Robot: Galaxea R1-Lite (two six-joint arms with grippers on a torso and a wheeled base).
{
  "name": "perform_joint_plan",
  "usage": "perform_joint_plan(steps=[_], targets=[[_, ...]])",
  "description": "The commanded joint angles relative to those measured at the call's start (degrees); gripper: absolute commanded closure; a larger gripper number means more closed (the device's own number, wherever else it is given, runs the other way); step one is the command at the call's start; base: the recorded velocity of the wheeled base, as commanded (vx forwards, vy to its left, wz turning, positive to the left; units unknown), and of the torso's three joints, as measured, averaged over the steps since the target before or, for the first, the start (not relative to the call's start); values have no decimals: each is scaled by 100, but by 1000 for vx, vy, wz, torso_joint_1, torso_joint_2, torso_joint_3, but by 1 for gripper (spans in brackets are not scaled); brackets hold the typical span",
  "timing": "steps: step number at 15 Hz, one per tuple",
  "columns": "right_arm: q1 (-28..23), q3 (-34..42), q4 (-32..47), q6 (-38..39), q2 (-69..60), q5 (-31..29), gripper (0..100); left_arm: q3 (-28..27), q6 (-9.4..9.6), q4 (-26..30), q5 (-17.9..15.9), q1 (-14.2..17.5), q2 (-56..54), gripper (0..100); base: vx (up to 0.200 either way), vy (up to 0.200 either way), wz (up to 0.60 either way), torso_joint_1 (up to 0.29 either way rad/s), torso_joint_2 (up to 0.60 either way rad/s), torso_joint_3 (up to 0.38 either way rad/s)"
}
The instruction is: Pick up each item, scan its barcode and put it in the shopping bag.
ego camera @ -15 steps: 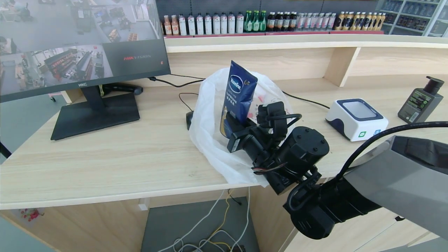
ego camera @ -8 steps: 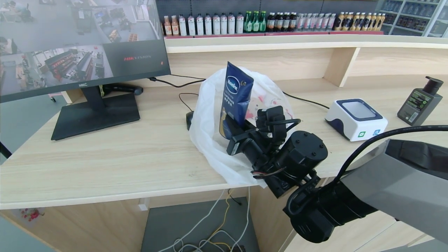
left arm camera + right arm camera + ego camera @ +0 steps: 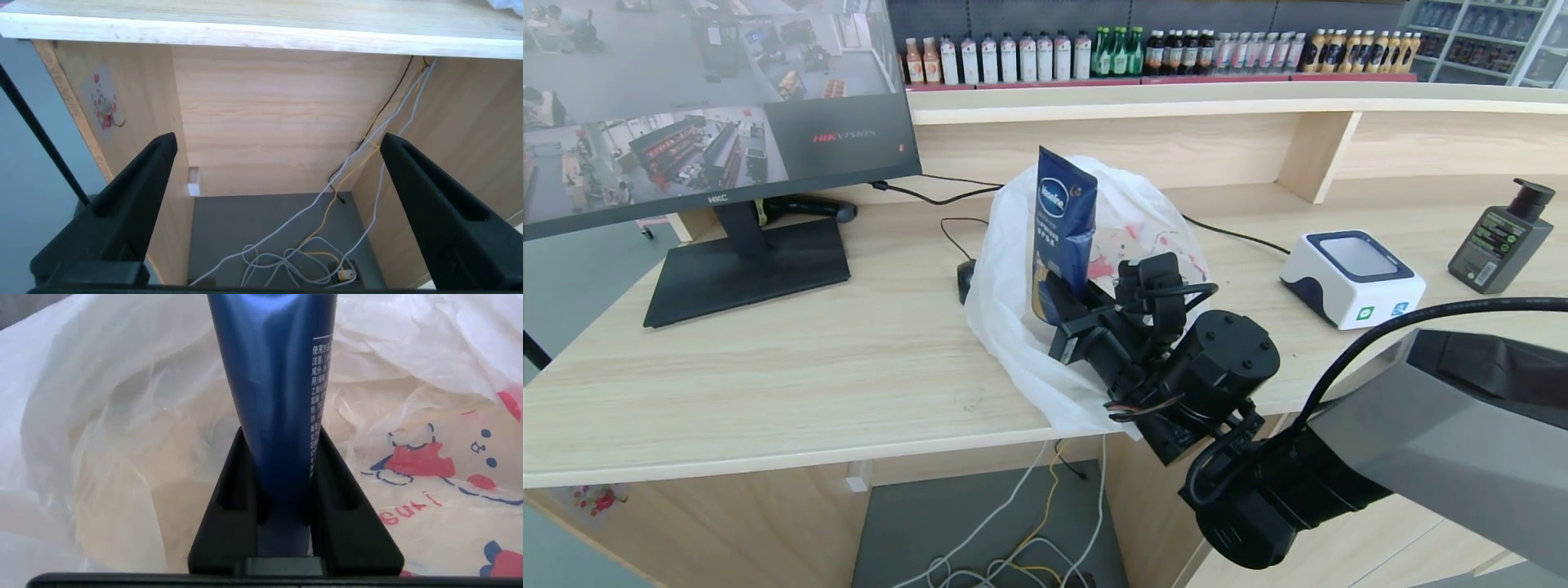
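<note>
Over the shopping bag [image 3: 1011, 278] — right jaws clamp the blue tube [image 3: 1060, 220].

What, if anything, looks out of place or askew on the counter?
Nothing stands out: no spill or damage. The blue tube stands slightly tilted in the right gripper at the mouth of the shopping bag.
</note>
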Motion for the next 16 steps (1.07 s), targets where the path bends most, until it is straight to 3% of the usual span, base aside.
perform_joint_plan(steps=[1, 3, 4, 12, 16], targets=[[4, -12, 14, -4, 48, -8, 100, 0, -4, 0, 9, 0, -2, 0, 0, 0, 0, 0, 0, 0], [4, -29, 14, -4, 39, -8, 100, 0, -4, 0, 9, 0, -2, 0, 0, 0, 0, 0, 0, 0], [4, -29, 14, -4, 31, -8, 0, 0, -4, 0, 9, 0, -2, 0, 0, 0, 0, 0, 0, 0], [13, -3, -57, -30, -268, -245, 0, 0, -4, 0, 0, 0, -2, 0, 0, 0, 0, 0, 0, 0], [241, 402, -65, -30, -752, -245, 0, 0, -4, 0, 9, 0, -2, 0, 0, 0, 0, 0, 0, 0]])
